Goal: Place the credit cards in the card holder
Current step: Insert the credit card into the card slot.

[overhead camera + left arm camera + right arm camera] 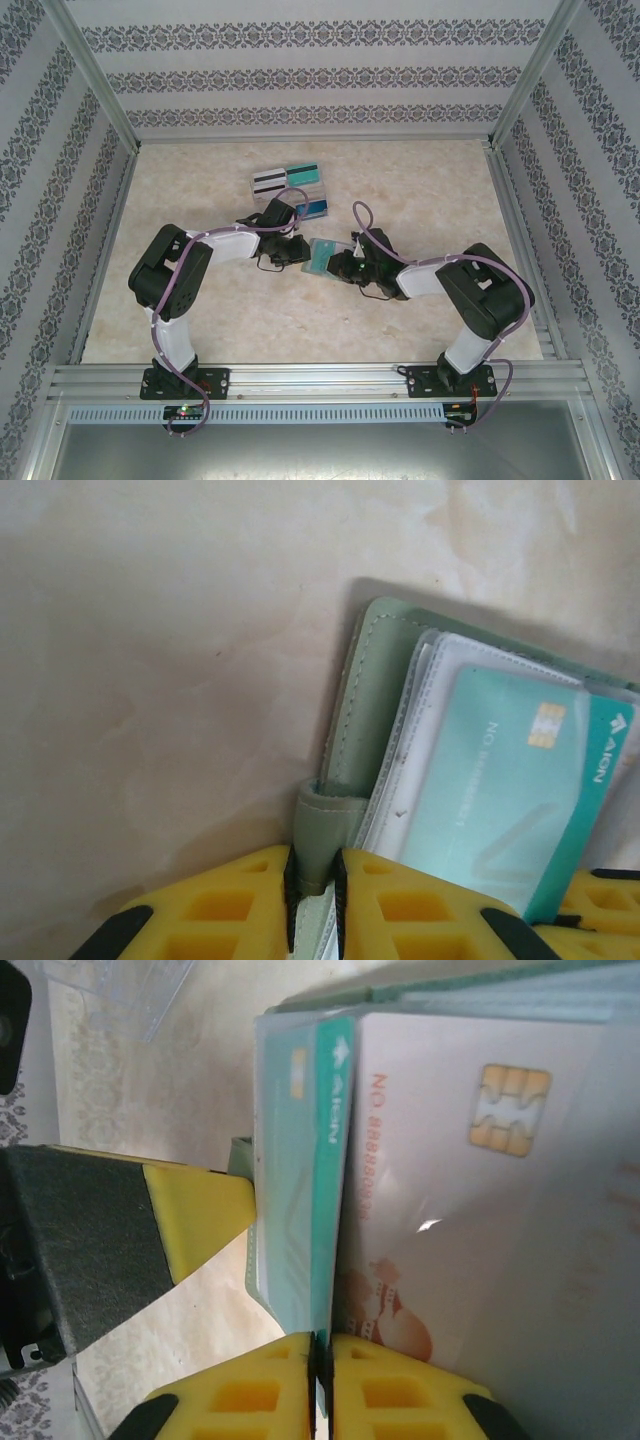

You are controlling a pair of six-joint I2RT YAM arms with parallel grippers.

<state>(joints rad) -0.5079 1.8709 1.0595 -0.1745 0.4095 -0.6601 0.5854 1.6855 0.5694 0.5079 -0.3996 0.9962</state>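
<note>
Mid-table, top view: the card holder (322,258) is seen lying open on the pale marbled table (200,330), w/ both arms bent in toward it, L hand (290,250) at its left edge, R hand (350,262) at its right. L wrist view: the L hand (315,865) is shown clamped on the sage-green closure tab (318,825) at the holder's edge, yellow fingers (220,910) pressed to either side of the tab. The card holder (365,700) is spread flat, and a teal card (500,790) w/ gold chip is seen inside a clear pocket. R wrist view: the R hand (322,1360) is shown w/ fingers nearly together, the thin lower edge of the teal card (335,1140) caught in the slit btwn them. A pale card (480,1220) w/ pinkish print & chip is laid just beside the teal one, partly over it. Farther back, near the rear wall, a clear stand (262,195) is seen holding a black-striped white card (268,181) & a second teal-green card (303,174); a blue card (315,208) is propped at the stand's near-right corner, well apart from the holder.
</note>
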